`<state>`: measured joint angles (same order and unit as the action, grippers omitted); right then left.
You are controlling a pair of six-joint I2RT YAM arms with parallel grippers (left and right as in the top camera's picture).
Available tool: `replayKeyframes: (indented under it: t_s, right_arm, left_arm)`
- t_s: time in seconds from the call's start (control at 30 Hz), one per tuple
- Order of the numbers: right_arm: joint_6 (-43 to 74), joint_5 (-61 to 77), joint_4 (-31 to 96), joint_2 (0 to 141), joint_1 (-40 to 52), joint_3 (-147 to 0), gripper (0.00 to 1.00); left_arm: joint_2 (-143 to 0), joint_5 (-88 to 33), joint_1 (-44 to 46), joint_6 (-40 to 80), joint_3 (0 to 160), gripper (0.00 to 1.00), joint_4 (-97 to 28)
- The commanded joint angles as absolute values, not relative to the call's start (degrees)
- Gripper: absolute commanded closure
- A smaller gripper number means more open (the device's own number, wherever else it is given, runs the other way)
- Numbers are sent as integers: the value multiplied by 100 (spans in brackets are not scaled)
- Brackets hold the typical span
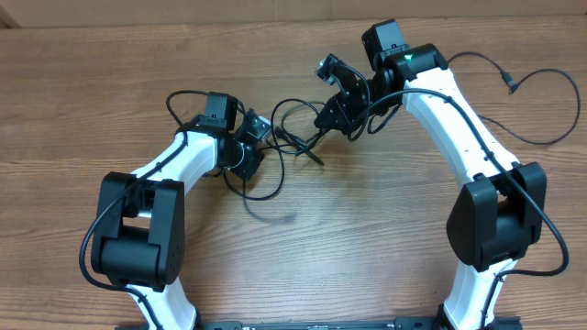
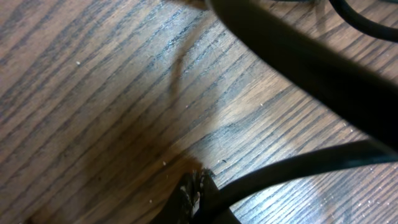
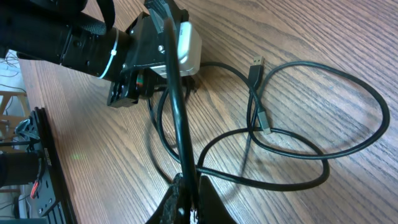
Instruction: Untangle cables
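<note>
Thin black cables lie looped on the wooden table between my two grippers, with another loop just in front of the left one. My left gripper is low over the table and shut on a cable. My right gripper is shut on a slack cable that runs toward the left gripper. In the right wrist view a wide cable loop and two small plug ends lie on the table. A plug tip rests between the arms.
Another thin black cord with a plug end loops at the far right of the table, beside the right arm. A blurred thick black cable crosses the left wrist view close to the camera.
</note>
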<state>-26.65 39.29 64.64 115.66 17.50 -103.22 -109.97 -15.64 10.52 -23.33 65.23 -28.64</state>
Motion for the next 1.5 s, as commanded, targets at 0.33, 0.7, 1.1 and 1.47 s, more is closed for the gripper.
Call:
replayKeyframes:
  t_s: [0.33, 0.7, 1.1, 1.47]
  right_arm:
    - [-2547, 3953, 6464, 11443, 1750, -10438, 96]
    - [-1507, 2880, 6324, 11231, 1568, -10457, 96]
    - [-401, 1422, 6545, 9778, -1249, -10477, 96]
    - [-499, 2078, 6938, 9386, -3638, -10475, 96]
  left_arm:
    - [-10510, -1444, 1092, -1726, 9762, 96, -4875]
    - [-10473, -1085, 1052, -1603, 11791, 96, -6449]
    - [-9907, 1603, 403, 45, 11911, 96, -6447]
    - [-9295, 622, -928, 272, 11911, 96, -6420]
